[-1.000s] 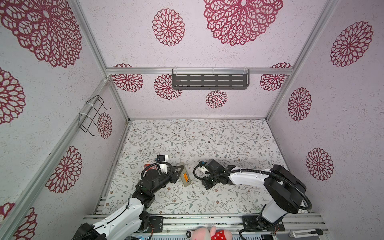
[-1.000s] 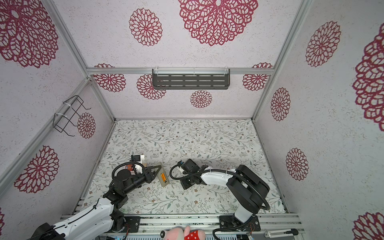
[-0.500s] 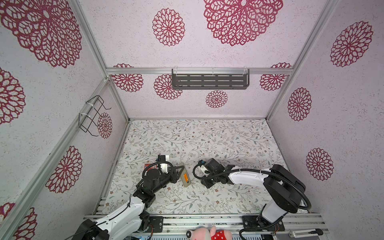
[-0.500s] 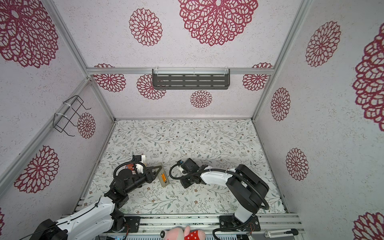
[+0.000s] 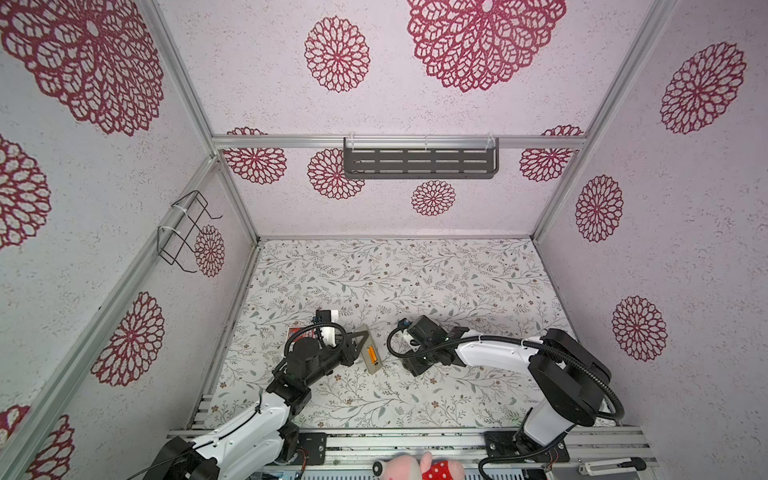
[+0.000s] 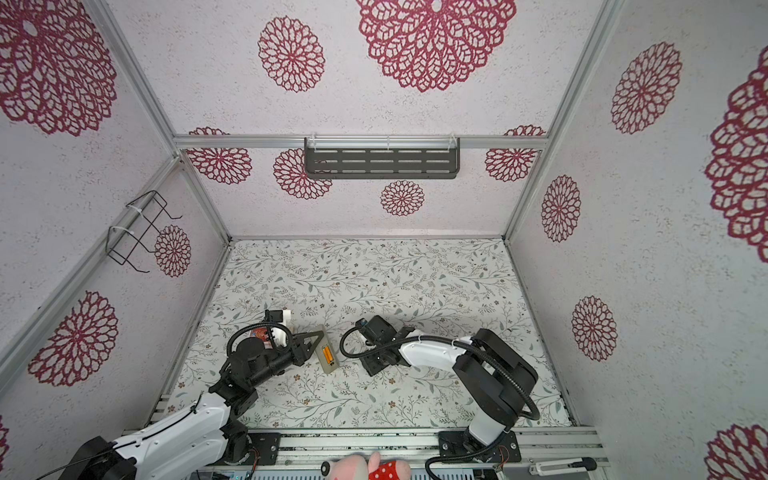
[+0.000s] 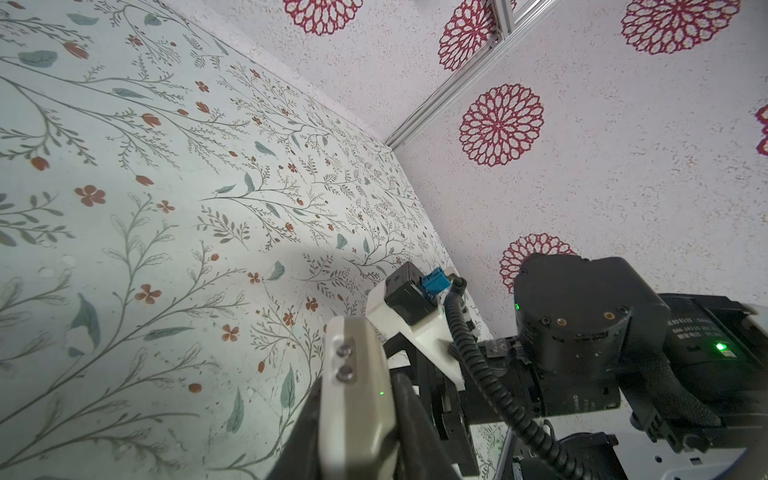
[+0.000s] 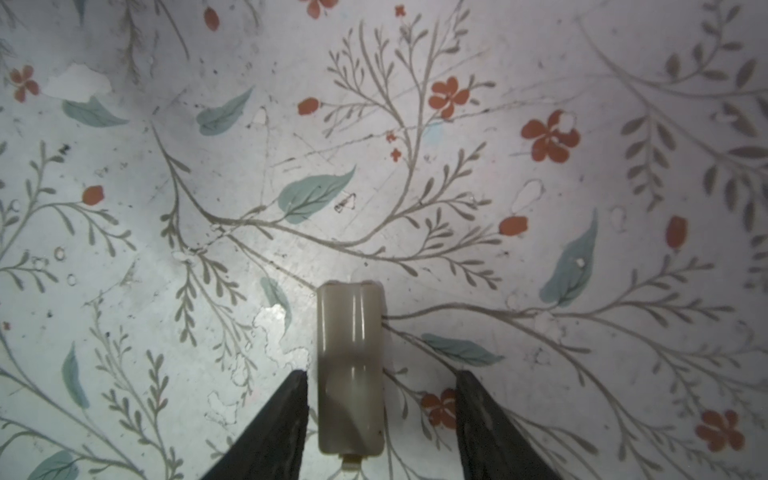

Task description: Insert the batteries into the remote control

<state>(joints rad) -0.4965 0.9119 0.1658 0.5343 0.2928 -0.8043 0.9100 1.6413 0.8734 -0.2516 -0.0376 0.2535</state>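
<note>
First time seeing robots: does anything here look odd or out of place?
A small beige cover lies loose on the table inside the open right gripper; on the remote control an orange battery sits exposed.

We can read very little here. Well beyond the jaws of the left gripper point(image 7: 357, 419), the other arm's black motor housing point(image 7: 582, 316) carries a small white label point(image 7: 698, 328) of 2 lines. The lower line seems to begin "DM-J43"; the rest blurs. Behind those jaws, the red card box point(image 5: 299, 332) bears print too small to read.
</note>
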